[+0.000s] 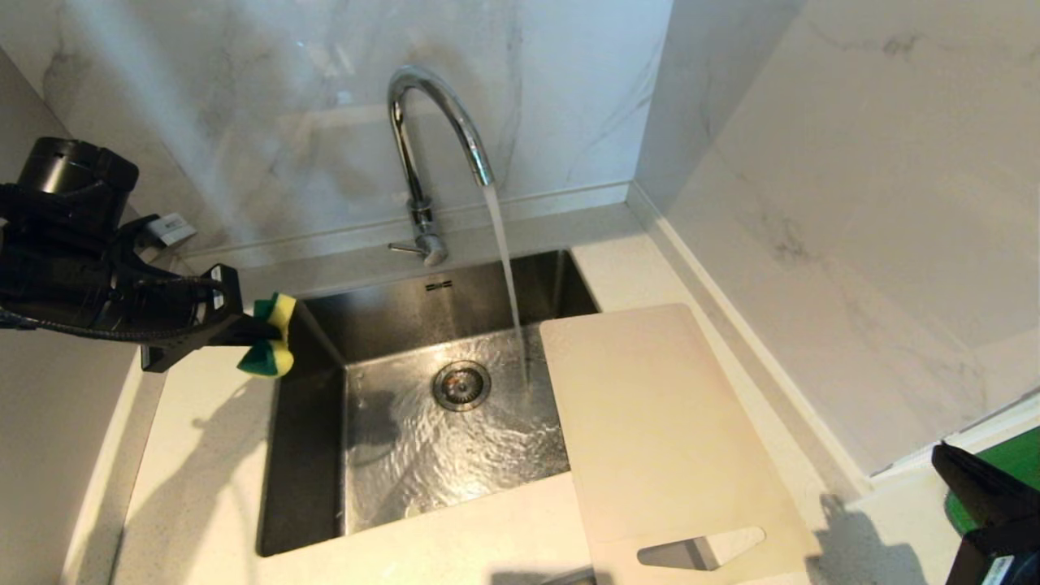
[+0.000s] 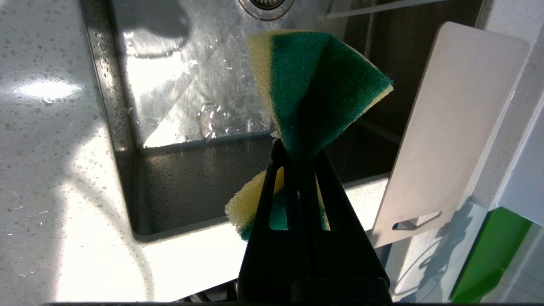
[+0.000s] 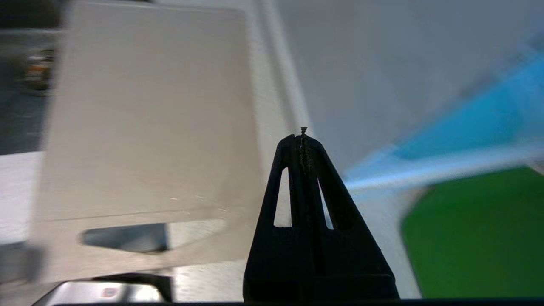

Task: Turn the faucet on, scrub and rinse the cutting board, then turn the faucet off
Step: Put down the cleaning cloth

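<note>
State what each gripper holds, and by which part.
Left gripper pinches the green-and-yellow sponge across its middle, folding it. Right gripper is shut, holding nothing.

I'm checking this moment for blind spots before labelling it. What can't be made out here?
- Right gripper: head view's corner cuts it off.
- Cutting board: near end runs off the head view; blurred in the right wrist view.
- Sponge: its middle is hidden between the left gripper fingers.

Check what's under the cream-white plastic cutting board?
The cream-white plastic cutting board bridges white countertop and the steel sink's right edge. That edge and corner are covered.
</note>
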`<state>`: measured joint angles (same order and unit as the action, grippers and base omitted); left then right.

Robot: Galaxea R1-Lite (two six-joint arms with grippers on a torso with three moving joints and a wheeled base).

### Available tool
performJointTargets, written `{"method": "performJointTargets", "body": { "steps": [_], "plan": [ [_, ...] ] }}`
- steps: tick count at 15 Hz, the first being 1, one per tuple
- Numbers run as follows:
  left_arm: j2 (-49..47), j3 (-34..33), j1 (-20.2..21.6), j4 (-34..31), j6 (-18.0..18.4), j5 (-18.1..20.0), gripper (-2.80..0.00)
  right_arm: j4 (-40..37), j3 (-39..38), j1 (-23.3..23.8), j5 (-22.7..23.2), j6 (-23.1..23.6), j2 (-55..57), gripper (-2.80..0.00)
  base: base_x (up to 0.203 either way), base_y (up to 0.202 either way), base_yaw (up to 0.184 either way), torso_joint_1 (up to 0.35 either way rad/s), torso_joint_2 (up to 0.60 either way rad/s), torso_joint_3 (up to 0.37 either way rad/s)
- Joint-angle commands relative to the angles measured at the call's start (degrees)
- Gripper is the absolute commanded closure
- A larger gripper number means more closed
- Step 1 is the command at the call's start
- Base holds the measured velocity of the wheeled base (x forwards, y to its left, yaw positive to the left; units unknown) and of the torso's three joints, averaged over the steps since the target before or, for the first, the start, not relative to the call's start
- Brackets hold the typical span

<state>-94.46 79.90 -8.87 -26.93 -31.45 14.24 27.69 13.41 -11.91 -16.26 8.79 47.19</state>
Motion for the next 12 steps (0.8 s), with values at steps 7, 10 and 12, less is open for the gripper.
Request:
{"method": "performJointTargets", "body": {
  "steps": [7,10,12],
  "plan": [
    [0.6,0.0,0.0,-0.1,-0.3,0.3,0.00,0.1,-12.8,15.3,-1.9,3.4,-16.5,0.00,0.000,0.000,0.000,0.000,0.00,0.000],
    [0.8,-0.7,0.0,-0.1,-0.3,0.3,0.00,-3.8,-13.4,15.6,0.2,1.7,-23.6,0.00,0.000,0.000,0.000,0.000,0.00,0.000],
    [0.5,-0.7,0.0,0.0,-0.3,0.3,0.00,-10.7,-13.5,15.7,3.9,-0.4,-29.8,0.00,0.000,0.000,0.000,0.000,0.00,0.000]
  ]
}}
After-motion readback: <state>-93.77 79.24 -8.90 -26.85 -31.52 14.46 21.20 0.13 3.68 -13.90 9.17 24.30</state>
